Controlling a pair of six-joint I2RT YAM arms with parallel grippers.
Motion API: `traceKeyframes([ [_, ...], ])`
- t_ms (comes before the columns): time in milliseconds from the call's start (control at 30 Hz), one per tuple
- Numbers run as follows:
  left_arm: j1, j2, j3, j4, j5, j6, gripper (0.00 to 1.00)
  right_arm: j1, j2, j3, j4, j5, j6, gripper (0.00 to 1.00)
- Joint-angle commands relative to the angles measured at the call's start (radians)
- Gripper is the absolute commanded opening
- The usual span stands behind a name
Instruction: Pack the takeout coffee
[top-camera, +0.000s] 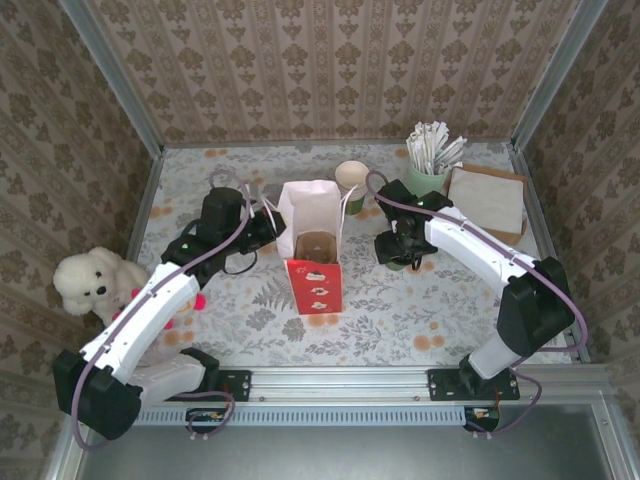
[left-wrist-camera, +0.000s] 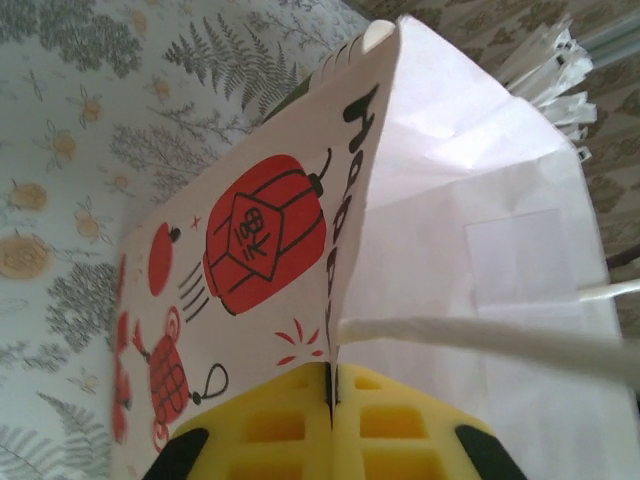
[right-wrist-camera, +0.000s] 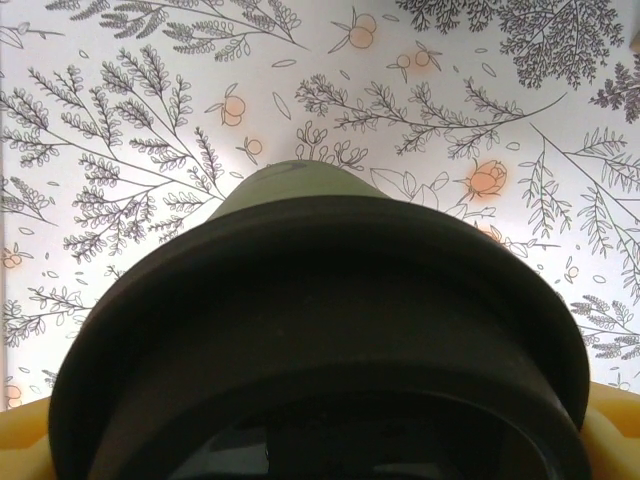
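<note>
The flowered table carries a white paper bag standing open at its middle, its left side printed with red lanterns. Just to the bag's right is the takeout coffee, a small pale green paper cup that tapers towards its base and is capped by a round black lid with a raised rim. In the right wrist view the lid looms large and close, and the green wall runs away from it towards the cloth. Whether the base rests on the cloth or hangs above it I cannot tell.

The right gripper has its jaws spread wide around the cup. Its yellow pads sit at either side of the lid and seem to press on it, though the contact lies at the frame's very edge.

The left gripper is pinched fully together on the bag's upper left edge, beside a white cord handle.
</note>
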Motion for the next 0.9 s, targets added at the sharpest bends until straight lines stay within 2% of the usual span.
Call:
traceKeyframes([
  [0,-0.006,0.001,0.036,0.011,-0.121,-0.042,0.0,-0.004,-0.031,-0.011,0.016,0.005,0.023,0.78],
  [167,-0.031,0.012,0.103,-0.079,-0.232,-0.058,0.0,-0.004,-0.025,0.001,0.023,0.001,0.015,0.78],
  [233,-0.073,0.023,0.144,-0.157,-0.335,-0.086,0.0,-0.006,-0.025,0.004,0.031,-0.005,0.013,0.78],
  [333,-0.136,0.046,0.155,-0.193,-0.43,-0.172,0.0,-0.008,-0.022,0.01,0.041,-0.021,0.013,0.77],
  [567,-0.191,0.161,0.269,-0.369,-0.457,-0.274,0.01,-0.008,-0.046,0.048,-0.04,-0.013,0.006,0.77],
  [633,-0.191,0.154,0.257,-0.376,-0.45,-0.278,0.23,-0.008,-0.076,0.053,-0.075,-0.001,0.011,0.77],
  [667,-0.19,0.141,0.245,-0.363,-0.448,-0.266,0.3,-0.008,-0.09,0.057,-0.089,0.0,0.017,0.77],
  [800,-0.177,0.038,0.198,-0.321,-0.465,-0.185,0.71,-0.006,-0.145,0.111,-0.193,0.022,0.028,0.76],
  [867,-0.162,-0.027,0.159,-0.28,-0.446,-0.118,0.86,-0.003,-0.163,0.16,-0.25,0.036,0.029,0.76],
])
